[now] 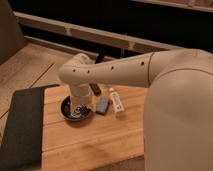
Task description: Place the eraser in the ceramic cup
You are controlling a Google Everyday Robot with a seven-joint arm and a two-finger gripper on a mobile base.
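Observation:
The ceramic cup is a dark, low, bowl-like vessel with a pale pattern inside, standing on the left part of the wooden board. My gripper hangs straight down from the pale wrist above the cup and is open, with nothing seen in it. The eraser, a small black oblong block, lies on the board just behind and to the right of the wrist, partly hidden by it.
A blue-grey rectangular block lies right of the cup, and a white tube lies beside that. A dark cloth lies to the left of the board. My arm and body fill the right of the view.

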